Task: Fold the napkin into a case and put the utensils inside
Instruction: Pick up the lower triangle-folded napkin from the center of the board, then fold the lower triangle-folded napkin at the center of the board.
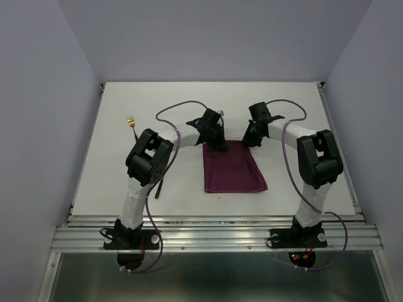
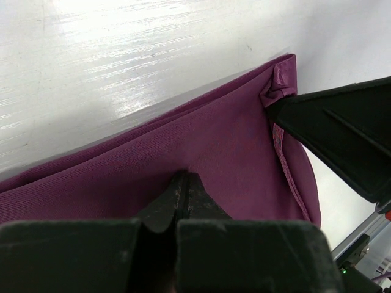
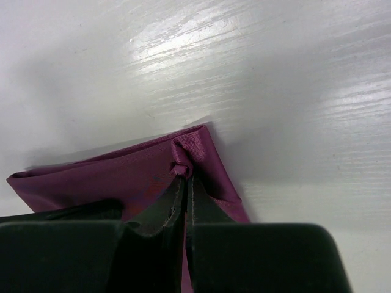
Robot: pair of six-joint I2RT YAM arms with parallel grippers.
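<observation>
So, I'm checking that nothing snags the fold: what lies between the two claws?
Only bare purple cloth of the napkin. The left wrist view shows it, with the left claw and right claw both shut on it.

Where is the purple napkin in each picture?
Top view: napkin lies flat, just below the centre.
Left wrist view: napkin fills the lower middle, slanting up to the right.
Right wrist view: napkin sits lower left of centre.
Shared landmark: the bunched corner pinched by the right gripper.
</observation>
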